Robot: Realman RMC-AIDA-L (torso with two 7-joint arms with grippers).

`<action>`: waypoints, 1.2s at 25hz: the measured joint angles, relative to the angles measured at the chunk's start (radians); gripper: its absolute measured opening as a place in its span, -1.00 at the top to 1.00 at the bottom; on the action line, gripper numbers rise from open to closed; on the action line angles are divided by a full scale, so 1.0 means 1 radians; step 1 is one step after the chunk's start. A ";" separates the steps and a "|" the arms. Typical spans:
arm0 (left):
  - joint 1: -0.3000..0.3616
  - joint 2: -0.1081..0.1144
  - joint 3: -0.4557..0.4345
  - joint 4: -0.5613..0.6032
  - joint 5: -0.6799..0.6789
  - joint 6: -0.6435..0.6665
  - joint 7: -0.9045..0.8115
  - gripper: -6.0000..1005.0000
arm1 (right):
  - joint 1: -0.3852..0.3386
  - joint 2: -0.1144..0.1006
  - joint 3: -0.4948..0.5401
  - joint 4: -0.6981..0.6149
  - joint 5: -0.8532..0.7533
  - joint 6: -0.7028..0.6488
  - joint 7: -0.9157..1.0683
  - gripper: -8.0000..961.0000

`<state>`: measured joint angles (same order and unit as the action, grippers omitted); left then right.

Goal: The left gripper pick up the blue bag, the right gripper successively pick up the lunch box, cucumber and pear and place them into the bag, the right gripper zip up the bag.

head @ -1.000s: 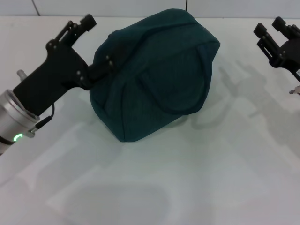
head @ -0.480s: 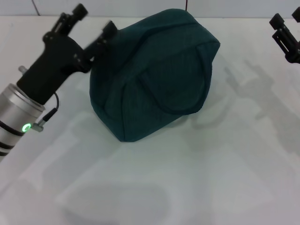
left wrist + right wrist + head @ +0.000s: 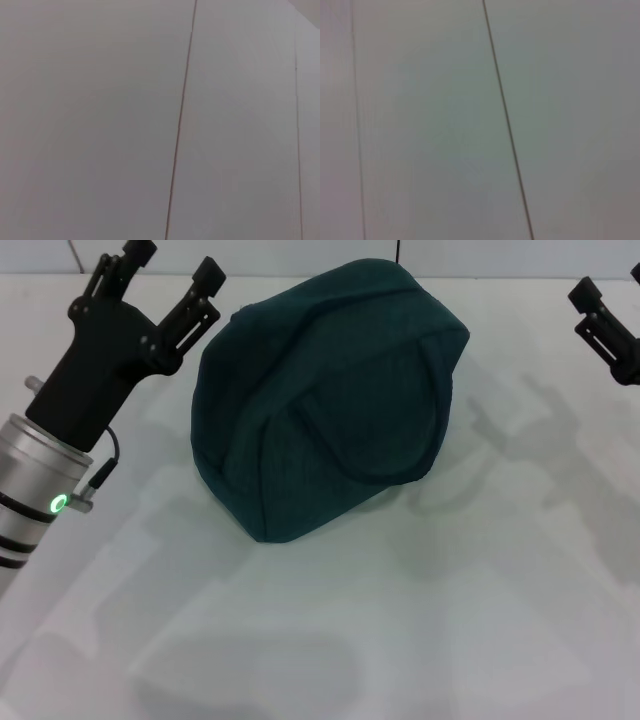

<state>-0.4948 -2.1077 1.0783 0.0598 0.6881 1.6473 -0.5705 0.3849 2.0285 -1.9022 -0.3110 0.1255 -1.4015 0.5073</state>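
Observation:
The blue bag [image 3: 330, 400] lies closed on the white table [image 3: 420, 620], a padded loop handle [image 3: 372, 465] resting on its near face. My left gripper [image 3: 175, 262] is up at the far left of the bag, open, with nothing between its fingers and a small gap to the fabric. My right gripper [image 3: 610, 295] is at the right edge of the head view, partly cut off, open and well clear of the bag. The lunch box, cucumber and pear are out of view. Neither wrist view shows any fingers.
Both wrist views show only pale wall panels [image 3: 90, 120] [image 3: 420, 120] with thin dark seams. The table's far edge meets a light wall just behind the bag.
My left gripper has swung away from the bag's left end, up and toward the far left. My right gripper has drifted right, partly out of the head view. The bag has stayed put.

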 joint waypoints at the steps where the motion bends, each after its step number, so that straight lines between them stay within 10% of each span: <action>1: -0.001 0.000 -0.001 -0.005 -0.007 0.002 0.011 -0.77 | 0.000 0.000 -0.003 0.001 0.000 -0.001 0.000 -0.79; 10: -0.033 0.007 0.009 -0.038 0.017 0.043 -0.036 -0.76 | 0.006 -0.025 -0.036 0.000 -0.070 -0.038 0.026 -0.78; 19: -0.016 0.089 0.009 0.316 0.396 0.034 -0.392 -0.75 | 0.100 -0.180 -0.031 -0.011 -0.390 -0.185 0.370 -0.78; 30: -0.019 0.100 0.003 0.371 0.565 -0.036 -0.414 -0.75 | 0.138 -0.175 0.038 -0.009 -0.622 -0.208 0.378 -0.78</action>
<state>-0.5138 -2.0079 1.0813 0.4312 1.2533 1.6117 -0.9843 0.5231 1.8531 -1.8639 -0.3203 -0.4960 -1.6100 0.8857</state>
